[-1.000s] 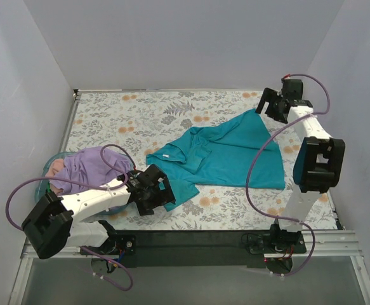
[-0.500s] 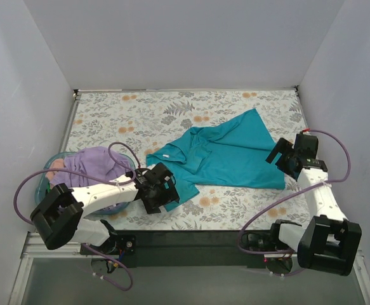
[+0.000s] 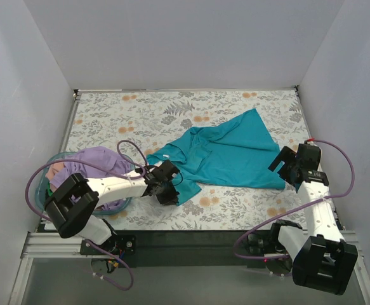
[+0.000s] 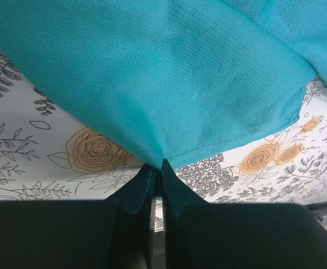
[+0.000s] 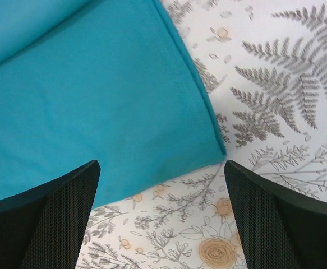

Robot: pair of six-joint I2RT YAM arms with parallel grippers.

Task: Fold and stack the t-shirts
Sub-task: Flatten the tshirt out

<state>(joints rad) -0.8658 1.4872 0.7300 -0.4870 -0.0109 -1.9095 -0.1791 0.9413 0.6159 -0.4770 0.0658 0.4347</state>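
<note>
A teal-blue t-shirt [image 3: 229,155] lies spread and rumpled in the middle of the flowered table. My left gripper [image 3: 170,190] is at its near left edge, shut on a pinch of the teal cloth [image 4: 169,101]; in the left wrist view the jaws meet on the hem, which lifts into a peak. My right gripper [image 3: 286,168] hovers open over the shirt's near right corner [image 5: 208,148], its two fingers [image 5: 56,213] astride the corner and touching nothing. A lavender t-shirt [image 3: 92,166] and a pinkish one [image 3: 56,168] lie bunched in the basket at the left.
The translucent blue basket [image 3: 45,185] stands at the near left beside my left arm. White walls close the table on three sides. The flowered tablecloth [image 3: 140,114] shows behind the shirt and along the near edge [image 3: 235,210].
My left gripper has slid onto the teal shirt's near left edge and shut on it. My right arm has swung from the shirt's far tip down to its near right corner, still open.
</note>
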